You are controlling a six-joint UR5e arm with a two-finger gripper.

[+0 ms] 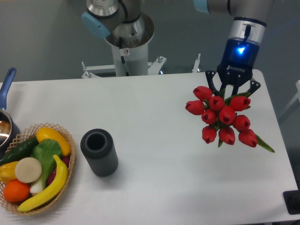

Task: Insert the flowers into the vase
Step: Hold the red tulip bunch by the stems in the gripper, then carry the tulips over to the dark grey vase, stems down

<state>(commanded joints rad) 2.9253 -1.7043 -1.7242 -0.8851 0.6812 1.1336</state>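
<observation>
A bunch of red tulips, the flowers [224,119], hangs over the right part of the white table [154,108]. My gripper [233,95] comes down from above and is shut on the bunch at its top; the blooms hide the fingertips. A green leaf tip [265,144] sticks out at the lower right. The vase [99,153], a dark grey ribbed cylinder with a round opening, stands upright on the table's left part, far to the left of the flowers and below them in the picture.
A wicker basket [65,136] of toy fruit and vegetables sits at the front left, close to the vase. A blue-handled pot [7,93] is at the left edge. The robot's base column [127,47] stands behind the table.
</observation>
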